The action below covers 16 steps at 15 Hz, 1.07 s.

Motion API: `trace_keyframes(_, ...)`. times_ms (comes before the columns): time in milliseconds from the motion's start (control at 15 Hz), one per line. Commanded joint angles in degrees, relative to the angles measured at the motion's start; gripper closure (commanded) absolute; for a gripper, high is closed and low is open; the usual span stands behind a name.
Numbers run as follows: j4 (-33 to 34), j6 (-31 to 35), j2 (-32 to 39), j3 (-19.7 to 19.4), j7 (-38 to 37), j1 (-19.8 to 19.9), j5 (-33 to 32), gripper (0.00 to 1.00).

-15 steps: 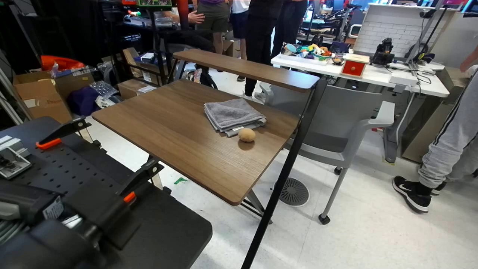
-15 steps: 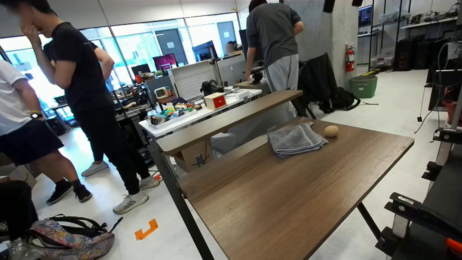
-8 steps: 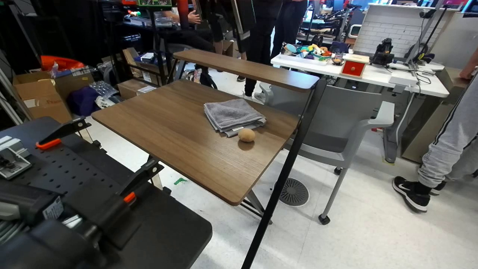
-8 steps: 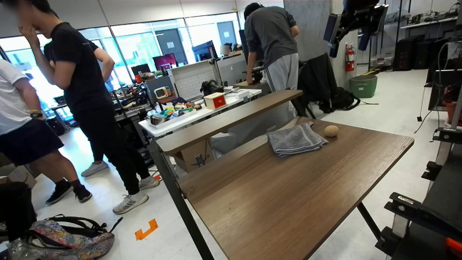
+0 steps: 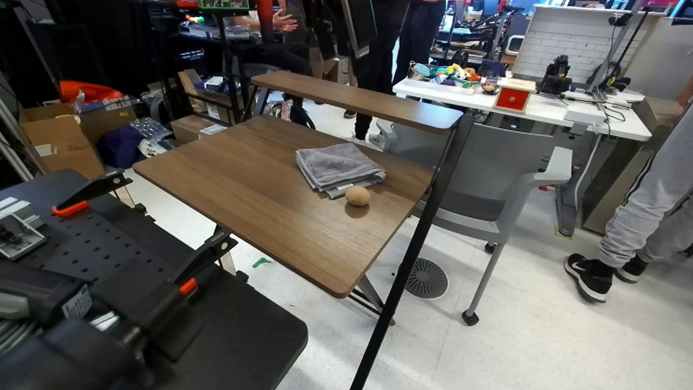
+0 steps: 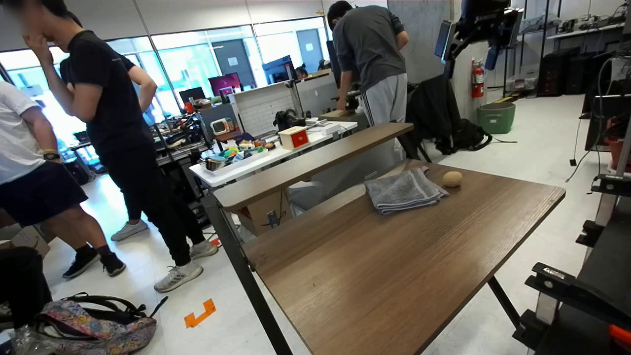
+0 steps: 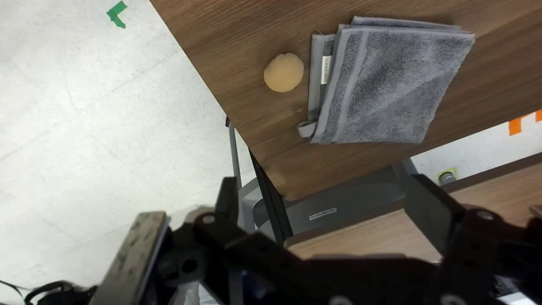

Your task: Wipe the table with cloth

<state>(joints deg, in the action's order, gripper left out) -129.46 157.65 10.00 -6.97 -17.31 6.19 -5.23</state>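
Observation:
The grey folded cloth (image 5: pixel 340 167) lies on the brown wooden table (image 5: pixel 233 173). The cloth also shows in an exterior view (image 6: pixel 402 191) and in the wrist view (image 7: pixel 394 84), with a white tag and a small loop on one edge. A tan, round, potato-like object (image 7: pixel 284 73) sits on the table beside the cloth's tagged edge. My gripper (image 7: pixel 324 186) is open, with nothing between its fingers. It hangs high above the table, apart from the cloth, and shows at the top of both exterior views (image 6: pixel 471 64) (image 5: pixel 346 51).
A raised wooden shelf (image 5: pixel 357 100) runs along one side of the table, on black legs. A grey chair (image 5: pixel 487 179) stands beside it. A black bench (image 5: pixel 233 325) with clamps (image 5: pixel 203 257) is opposite the shelf. People stand around, one in grey trousers (image 5: pixel 644 216).
My gripper has come down into sight at the top of the exterior views, then shifted slightly sideways. The cloth and the round object have not moved. The person in grey trousers has shifted.

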Motion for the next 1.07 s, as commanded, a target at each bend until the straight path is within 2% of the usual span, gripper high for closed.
trace_keyframes(0, 11.57, -4.97, 10.3, -0.08, -2.94, -1.09, 4.65, 0.0)
trace_keyframes(133, 16.43, -5.1, 15.81, -0.15, -4.54, -1.42, 7.51, 0.0)
trace_keyframes(267, 20.1, -1.36, 21.6, -0.45, -6.77, -1.76, 10.2, 0.0)
trace_keyframes(533, 23.19, 8.88, 30.64, -1.19, -7.73, -2.44, 12.72, 0.0)
trace_keyframes(733, 23.2, 10.98, 34.07, -2.22, -7.24, -3.37, 13.28, 0.0)
trace_keyframes(867, 21.98, 9.64, 34.26, -4.6, -7.45, -5.5, 12.27, 0.0)
trace_keyframes(933, 22.0, 9.69, 34.14, -2.76, -5.95, -3.68, 13.28, 0.0)
trace_keyframes(1000, 21.93, 9.7, 34.55, -3.51, -6.05, -4.36, 13.13, 0.0)
